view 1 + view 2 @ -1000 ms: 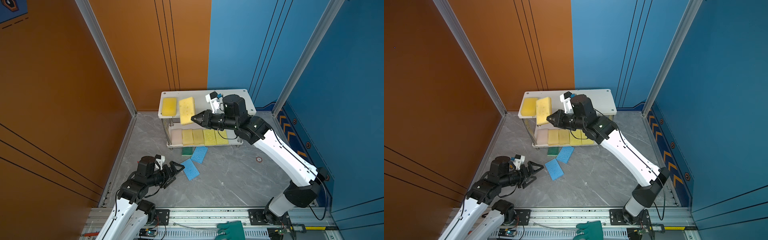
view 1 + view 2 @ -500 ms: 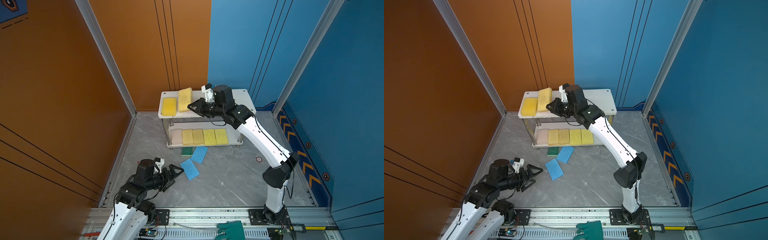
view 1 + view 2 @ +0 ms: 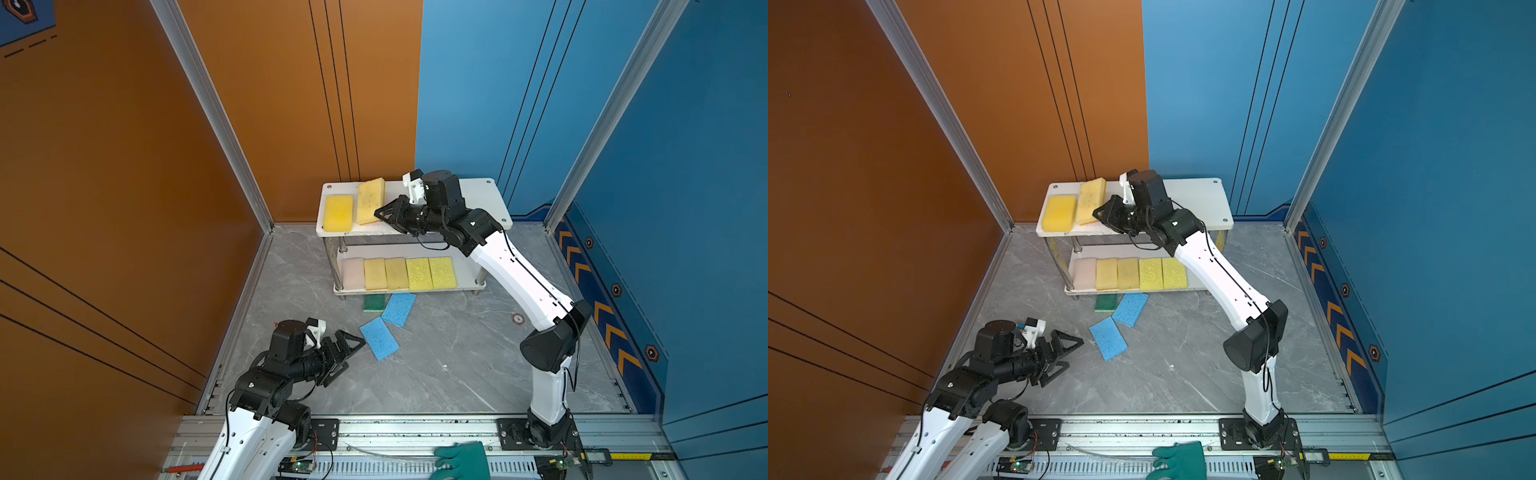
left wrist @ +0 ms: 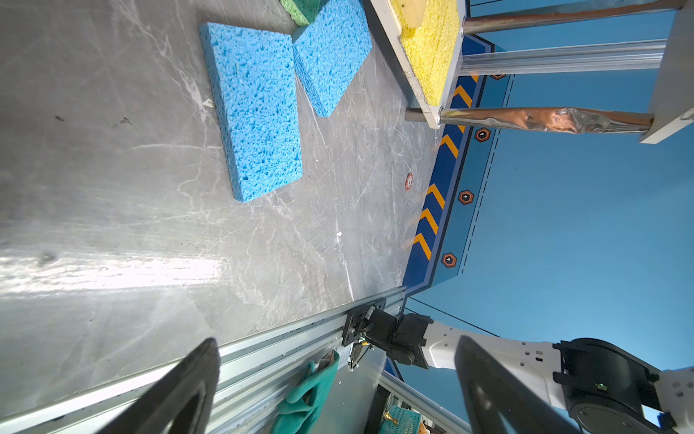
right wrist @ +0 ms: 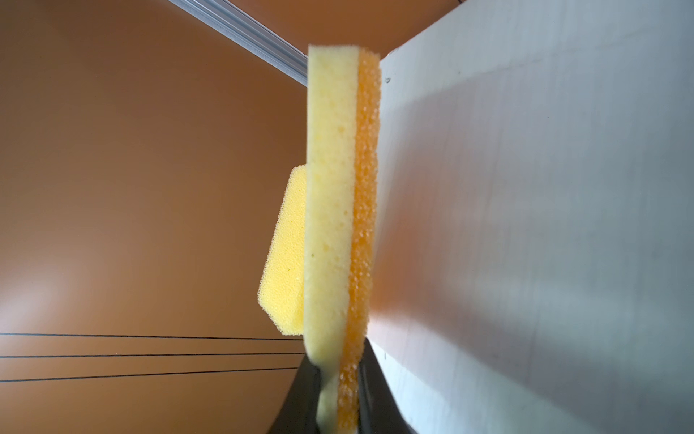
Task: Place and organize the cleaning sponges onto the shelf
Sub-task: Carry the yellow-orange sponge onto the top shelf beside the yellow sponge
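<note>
My right gripper (image 3: 380,214) is shut on the near end of a pale yellow sponge (image 3: 370,201) with an orange underside (image 5: 364,210). That sponge is held tilted just above the shelf's top board (image 3: 478,199), right beside a brighter yellow sponge (image 3: 338,212). The lower board carries a pink-beige sponge (image 3: 353,272) and a row of yellow sponges (image 3: 409,273). On the floor in front lie two blue sponges (image 3: 379,338) (image 3: 399,308) and a dark green sponge (image 3: 374,302). My left gripper (image 3: 349,353) hovers open and empty just left of the nearer blue sponge (image 4: 259,109).
A teal rubber glove (image 3: 461,461) lies on the front rail. Orange wall panels stand to the left and behind the shelf, blue ones to the right. Chrome posts (image 4: 544,120) hold the shelf's boards. The right half of the top board is bare.
My right gripper has carried the pale yellow sponge further back over the top board beside the brighter one. The left arm has drawn back a little towards the front.
</note>
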